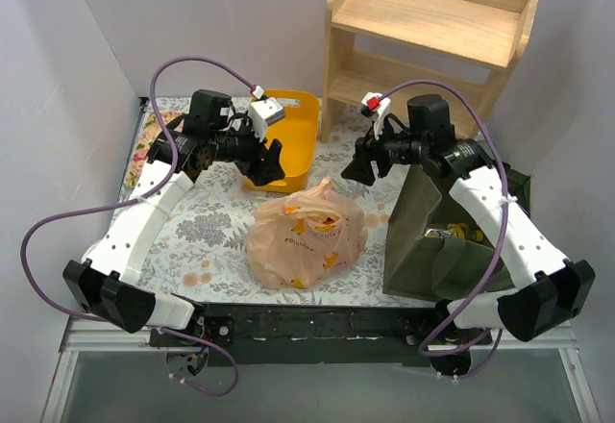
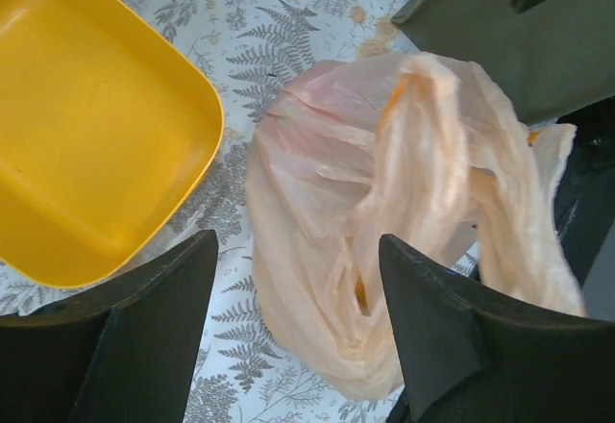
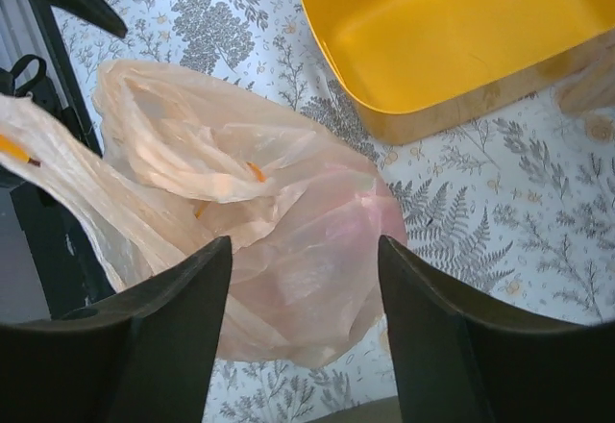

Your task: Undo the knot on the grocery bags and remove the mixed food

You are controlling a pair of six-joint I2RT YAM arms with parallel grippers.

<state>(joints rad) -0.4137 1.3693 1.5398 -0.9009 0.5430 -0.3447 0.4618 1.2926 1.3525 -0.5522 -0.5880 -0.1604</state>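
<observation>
Both arms are reaching in over the middle of the worktop [image 1: 207, 236], which is covered with a fern-print cloth. The thin tan plastic bag [image 1: 306, 234] sits slumped on the cloth in the centre, between the two arms and near the front edge. The knot [image 1: 324, 189] is the bunched, twisted peak at the top rear of the bag. From my views I cannot tell whether it is tied or slack. The left gripper [image 1: 272, 161] hangs above and just behind the bag's left shoulder, its jaws spread with nothing between them. Its wrist view looks straight down through the gap onto crumpled film. The right gripper [image 1: 360, 171] hangs above the bag's right rear side, jaws likewise spread and empty, with film below them. Neither one touches the bag, as far as I can judge. Orange patches [image 1: 330, 260] show through the film; I cannot tell whether they are contents or print. The yellow bin [image 1: 293, 135] stands behind the bag, near it but apart. The dark green tote [image 1: 423, 250] stands just right of the bag, under the right arm. The wooden shelf [image 1: 432, 19] is at the back right.
</observation>
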